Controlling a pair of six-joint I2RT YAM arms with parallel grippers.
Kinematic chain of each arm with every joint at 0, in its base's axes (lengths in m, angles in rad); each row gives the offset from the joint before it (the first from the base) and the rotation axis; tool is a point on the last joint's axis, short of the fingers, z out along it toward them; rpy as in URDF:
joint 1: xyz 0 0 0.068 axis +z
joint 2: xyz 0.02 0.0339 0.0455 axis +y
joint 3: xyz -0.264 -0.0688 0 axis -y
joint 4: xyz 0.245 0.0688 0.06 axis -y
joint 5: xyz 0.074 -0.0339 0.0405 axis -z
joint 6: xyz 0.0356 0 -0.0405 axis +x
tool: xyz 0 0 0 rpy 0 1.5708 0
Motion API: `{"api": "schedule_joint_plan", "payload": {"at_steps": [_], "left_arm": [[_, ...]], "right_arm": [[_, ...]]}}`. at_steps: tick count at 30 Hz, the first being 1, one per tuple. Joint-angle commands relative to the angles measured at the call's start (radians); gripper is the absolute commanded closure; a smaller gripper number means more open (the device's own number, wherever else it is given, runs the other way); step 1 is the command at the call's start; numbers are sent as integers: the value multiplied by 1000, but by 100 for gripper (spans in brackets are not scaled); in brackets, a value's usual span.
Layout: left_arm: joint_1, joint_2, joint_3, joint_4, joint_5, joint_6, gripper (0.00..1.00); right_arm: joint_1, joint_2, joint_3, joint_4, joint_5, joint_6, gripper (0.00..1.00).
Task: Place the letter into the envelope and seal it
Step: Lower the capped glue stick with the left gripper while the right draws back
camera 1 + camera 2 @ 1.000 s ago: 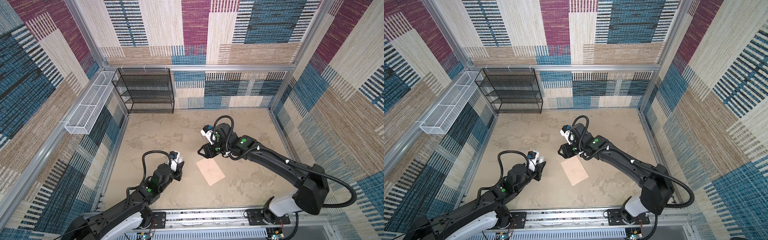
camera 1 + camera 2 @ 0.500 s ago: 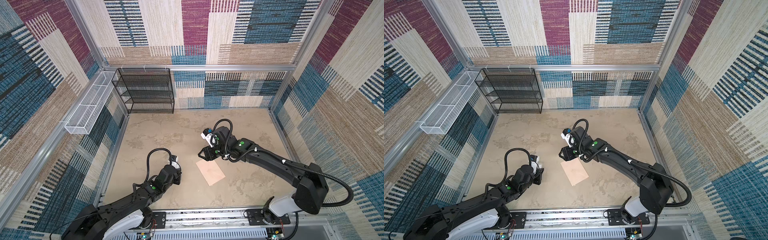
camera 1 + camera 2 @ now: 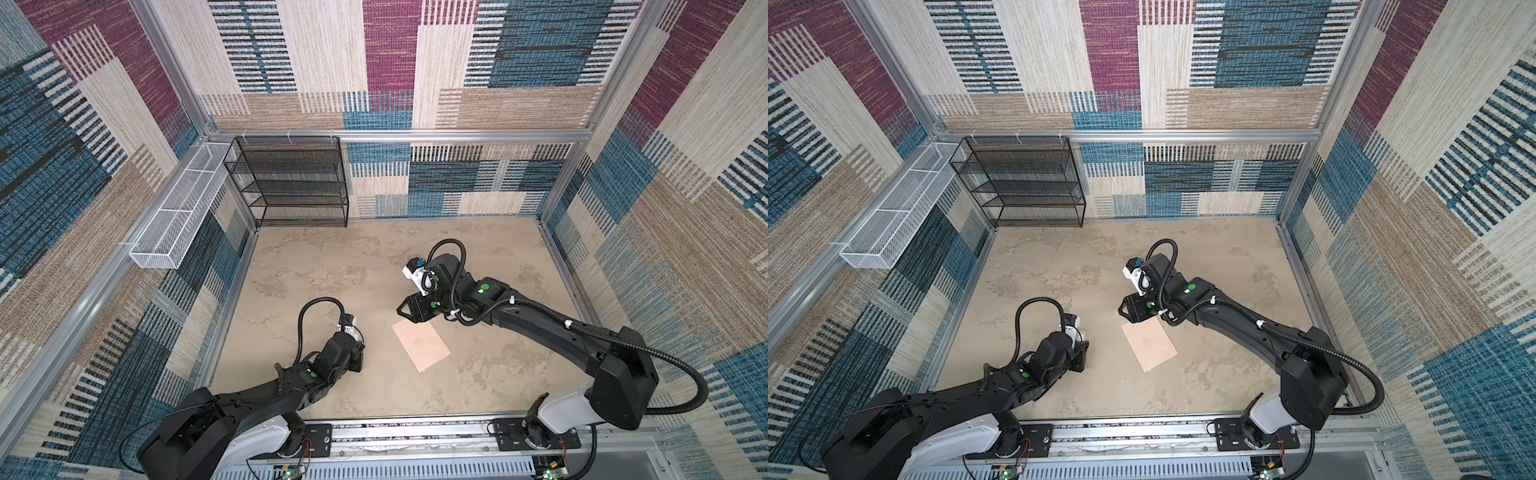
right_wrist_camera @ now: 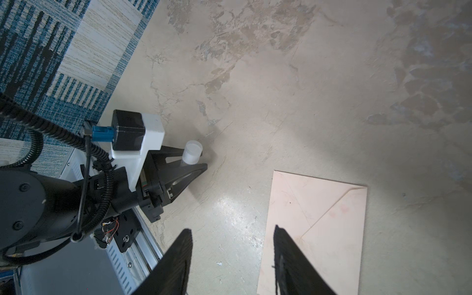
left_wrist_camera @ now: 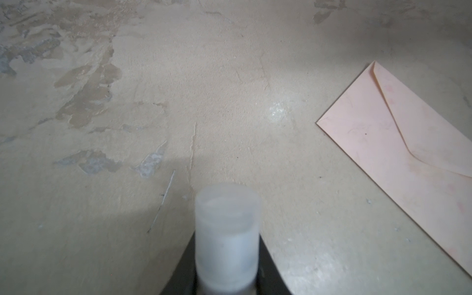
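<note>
Pink envelope [image 3: 420,346] unmoved; left hand [image 4: 203,160], gripping white tube [image 4: 192,155], has come down towards the table.

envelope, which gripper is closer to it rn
Right. The right gripper hangs at the envelope's far corner, fingers open. The left gripper, shut on a white tube, sits apart, off to its left in both top views.

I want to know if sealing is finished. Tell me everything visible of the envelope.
The envelope is a pale peach-pink paper rectangle lying flat and askew on the table, flap side up. Its pointed flap is folded down on the body; whether it is glued cannot be told. Faint pink smudges mark it. Nothing sticks out of it. The open right gripper hovers at one short end, not touching it.
</note>
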Motion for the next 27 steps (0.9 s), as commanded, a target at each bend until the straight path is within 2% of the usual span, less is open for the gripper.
{"api": "schedule_joint_plan", "payload": {"at_steps": [1, 18, 27], "left_arm": [[-1, 12, -2, 28, -22, -37, 100], [-3, 59, 31, -23, -30, -63, 73], [-4, 84, 49, -38, -34, -78, 64]], "right_arm": [[0, -6, -5, 39, 12, 11, 45], [-4, -8, -11, 38, 13, 13, 45], [-9, -7, -7, 35, 6, 17, 45]]}}
